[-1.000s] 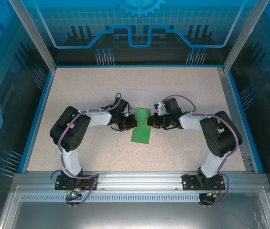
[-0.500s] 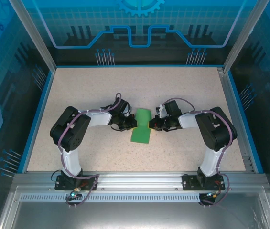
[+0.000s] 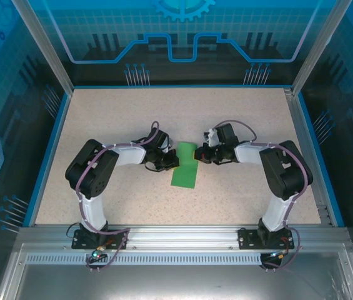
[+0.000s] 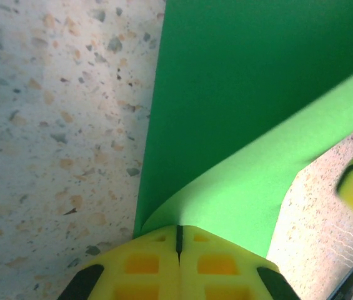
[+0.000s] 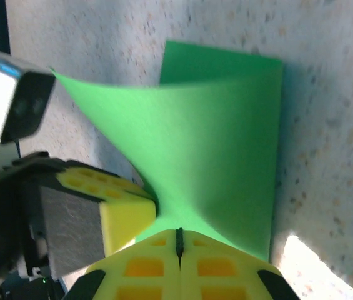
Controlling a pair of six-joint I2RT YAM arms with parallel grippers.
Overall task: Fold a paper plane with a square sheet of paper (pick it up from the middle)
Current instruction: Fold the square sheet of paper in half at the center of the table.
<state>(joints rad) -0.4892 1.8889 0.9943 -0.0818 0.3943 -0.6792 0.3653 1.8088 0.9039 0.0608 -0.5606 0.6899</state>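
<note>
1. Top external: sheet [image 3: 184, 170] lies mid-table [image 3: 114, 119], its long axis running 12 to 6 o'clock, seemingly doubled into a narrow strip.
2. Left gripper [image 3: 171, 163] is clamped on the sheet's 9 o'clock edge. Right gripper [image 3: 199, 154] is clamped on its 2 o'clock edge.
3. Left wrist: closed fingers pinch a raised flap that curls off toward 2 o'clock. The lower layer lies flat on the table.
4. Right wrist: the flap fans up from the closed fingers toward 10 o'clock.
5. Judgement: sheet is light, thin and limp. It bows readily, creases for good, and could tear or slip if the arms pull apart.
6. Judgement: best hold is a fingertip pinch at the edge, both arms moving together.
</note>
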